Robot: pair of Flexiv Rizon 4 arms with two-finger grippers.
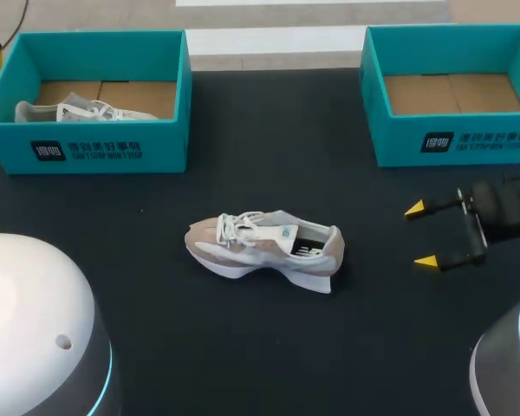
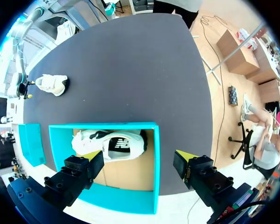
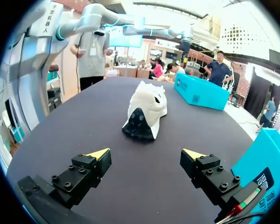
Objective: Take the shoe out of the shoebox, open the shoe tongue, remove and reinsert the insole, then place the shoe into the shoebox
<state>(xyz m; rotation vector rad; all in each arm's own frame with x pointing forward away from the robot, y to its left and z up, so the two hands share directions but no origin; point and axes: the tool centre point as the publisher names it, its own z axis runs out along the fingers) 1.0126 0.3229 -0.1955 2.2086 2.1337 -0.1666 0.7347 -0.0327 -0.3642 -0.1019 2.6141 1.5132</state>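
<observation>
A beige and white shoe [image 1: 264,251] stands upright in the middle of the black table, toe to the left. My right gripper [image 1: 420,234] hovers open to the right of its heel, with nothing between the fingers. In the right wrist view the shoe [image 3: 144,109] lies ahead of the open gripper [image 3: 147,156], heel end facing it. A second shoe [image 1: 78,111] lies in the left teal shoebox [image 1: 95,147]. My left gripper [image 2: 140,161] stands open high above that box [image 2: 156,158], well clear of the shoe [image 2: 109,144] inside.
An empty teal shoebox [image 1: 455,139] with a cardboard floor stands at the back right, just behind my right gripper. Dark bare table surrounds the middle shoe. Two rounded white robot housings [image 1: 35,329] fill the front corners.
</observation>
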